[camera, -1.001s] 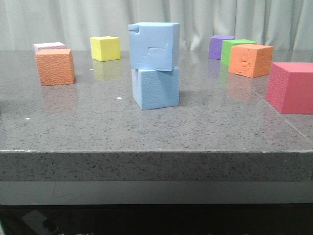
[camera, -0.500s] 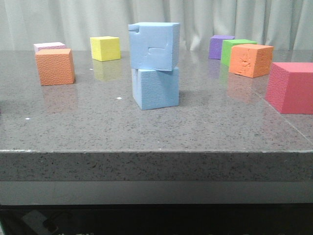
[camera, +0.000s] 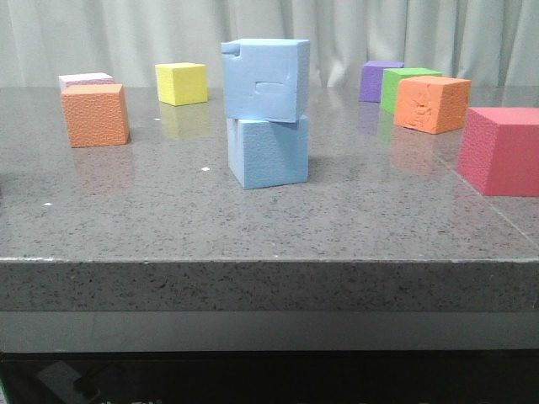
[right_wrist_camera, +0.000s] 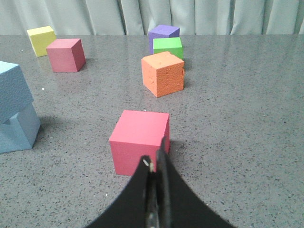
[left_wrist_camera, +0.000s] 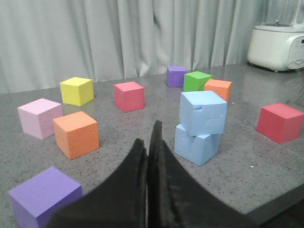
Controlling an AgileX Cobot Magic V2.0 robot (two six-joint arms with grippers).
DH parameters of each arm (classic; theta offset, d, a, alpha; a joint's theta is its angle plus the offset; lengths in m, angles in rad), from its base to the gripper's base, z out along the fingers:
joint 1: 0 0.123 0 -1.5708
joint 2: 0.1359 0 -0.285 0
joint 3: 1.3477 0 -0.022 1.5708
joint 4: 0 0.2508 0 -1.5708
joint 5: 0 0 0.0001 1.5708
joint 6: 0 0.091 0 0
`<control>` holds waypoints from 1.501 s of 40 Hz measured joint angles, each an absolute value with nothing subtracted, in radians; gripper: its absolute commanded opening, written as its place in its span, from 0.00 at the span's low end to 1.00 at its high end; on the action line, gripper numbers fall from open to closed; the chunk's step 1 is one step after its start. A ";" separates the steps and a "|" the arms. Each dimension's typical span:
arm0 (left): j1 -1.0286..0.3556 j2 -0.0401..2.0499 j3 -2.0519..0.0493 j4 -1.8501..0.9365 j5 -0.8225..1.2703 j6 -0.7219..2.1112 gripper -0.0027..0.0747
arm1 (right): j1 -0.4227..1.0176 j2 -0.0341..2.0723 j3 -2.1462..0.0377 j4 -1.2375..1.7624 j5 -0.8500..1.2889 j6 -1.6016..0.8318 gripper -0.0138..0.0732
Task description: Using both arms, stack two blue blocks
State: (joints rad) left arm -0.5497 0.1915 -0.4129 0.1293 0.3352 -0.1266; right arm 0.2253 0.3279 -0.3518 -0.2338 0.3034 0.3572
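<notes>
Nothing moved, notched foam cube (camera: 265, 80) atop plain cube (camera: 268, 151)

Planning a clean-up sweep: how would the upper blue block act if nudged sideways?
The upper blue block looks like foam, so it is probably light and slides easily. It sits twisted on the lower blue block, overhanging slightly, so it may well topple. Flat faces: unlikely to roll.

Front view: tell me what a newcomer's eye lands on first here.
The eye goes first to the two light-blue blocks stacked mid-table: the notched block sits on the plain block, twisted slightly out of line with it. Around them lie bright loose cubes: an orange cube at left and a big red cube at the right edge. Neither arm appears in the front view; both wrist views show shut fingers, holding nothing.
</notes>
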 measured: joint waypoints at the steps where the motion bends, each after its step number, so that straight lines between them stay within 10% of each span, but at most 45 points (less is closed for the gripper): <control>1: -0.535 0.179 -0.398 0.122 0.335 -0.127 0.01 | 0.225 0.328 -0.352 -0.234 0.303 0.357 0.08; 28: -0.022 -0.006 -0.041 -0.034 0.281 -0.125 0.01 | 0.225 0.328 -0.352 -0.234 0.302 0.357 0.08; 60: 0.015 -0.006 0.007 -0.036 0.185 -0.125 0.01 | 0.225 0.328 -0.352 -0.234 0.302 0.357 0.08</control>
